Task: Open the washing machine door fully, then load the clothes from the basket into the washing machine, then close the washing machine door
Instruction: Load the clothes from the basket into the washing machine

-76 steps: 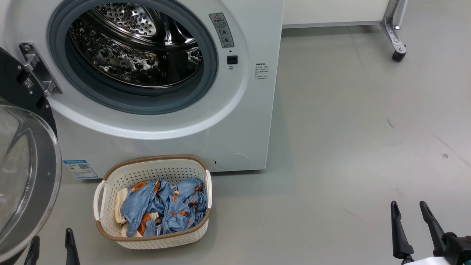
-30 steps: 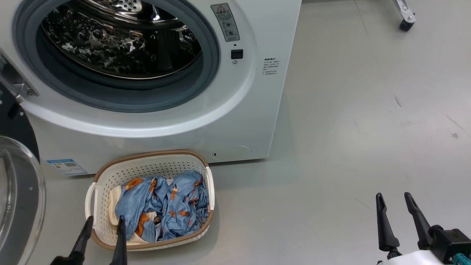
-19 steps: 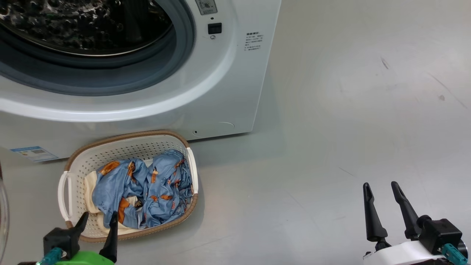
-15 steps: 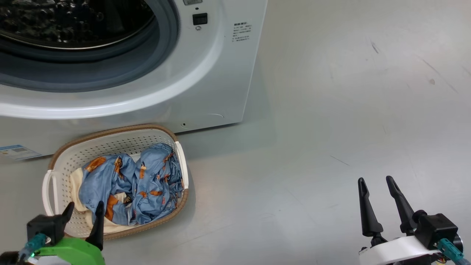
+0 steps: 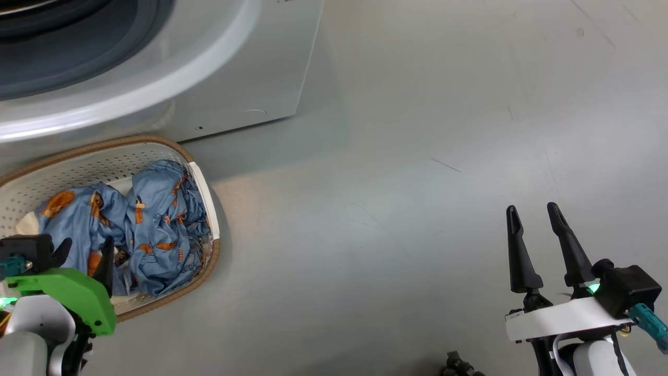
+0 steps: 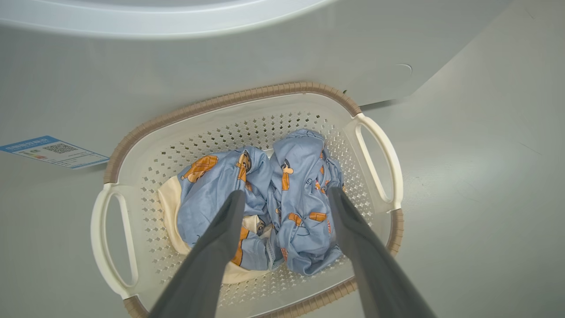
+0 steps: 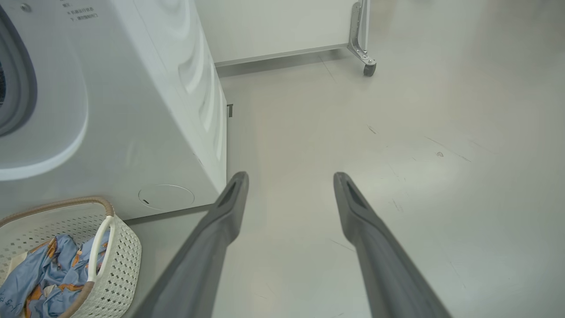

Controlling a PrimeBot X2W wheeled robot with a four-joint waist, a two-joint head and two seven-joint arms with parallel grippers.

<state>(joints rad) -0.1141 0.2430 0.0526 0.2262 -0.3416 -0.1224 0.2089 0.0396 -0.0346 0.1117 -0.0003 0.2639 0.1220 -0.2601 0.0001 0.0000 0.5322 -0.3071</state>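
The white washing machine (image 5: 250, 62) stands at the upper left, its grey gasket (image 5: 78, 57) just in view; the washing machine door is out of view. In front of it the cream basket (image 5: 201, 183) sits on the floor with the blue printed clothes (image 5: 156, 219) and some cream cloth inside. My left gripper (image 5: 86, 250) hangs open above the near side of the basket. In the left wrist view its fingers (image 6: 220, 238) straddle the clothes (image 6: 300, 176) without touching them. Far off at the lower right, my right gripper (image 5: 532, 211) is open over bare floor, holding nothing.
Grey floor spreads to the right of the machine. A blue label (image 6: 53, 152) is stuck low on the machine's front. In the right wrist view a metal leg with a caster (image 7: 368, 66) stands at the back, beyond the machine's side (image 7: 198, 88).
The head camera has tilted down, sliding machine and basket up and left. My left gripper has come forward from the basket's near rim to over the clothes. Both grippers stayed open.
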